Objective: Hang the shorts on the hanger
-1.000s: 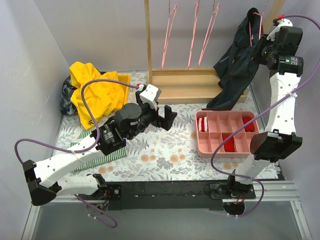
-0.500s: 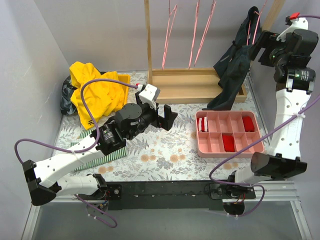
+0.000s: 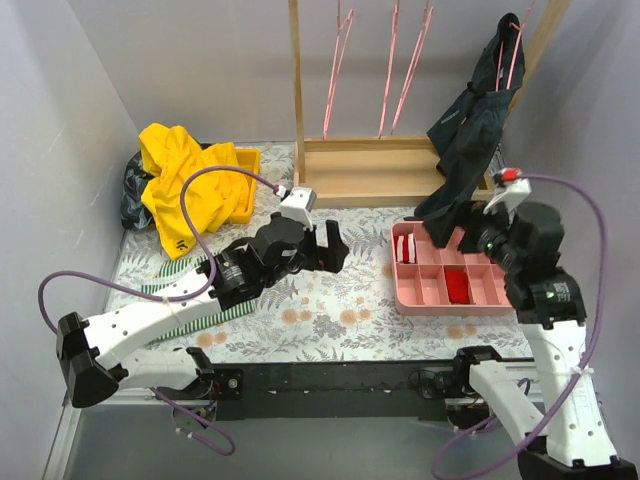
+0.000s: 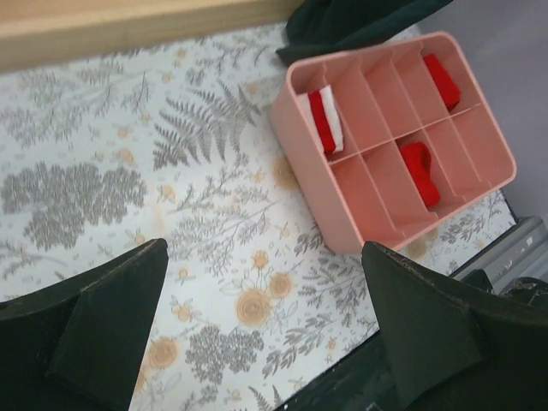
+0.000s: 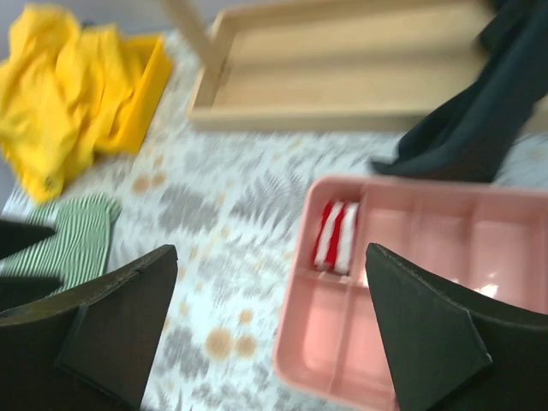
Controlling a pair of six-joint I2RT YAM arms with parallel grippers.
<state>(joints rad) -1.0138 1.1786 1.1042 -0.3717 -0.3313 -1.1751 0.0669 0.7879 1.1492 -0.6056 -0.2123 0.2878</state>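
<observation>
The shorts (image 3: 468,125) hang draped on a pink hanger (image 3: 517,48) at the far right end of the wooden rack (image 3: 296,80), their lower end near the pink tray (image 3: 450,305). The right hand (image 5: 271,253) is spread wide and empty above that tray. The left hand (image 4: 264,248) is also spread, over the floral table (image 3: 330,315).
</observation>
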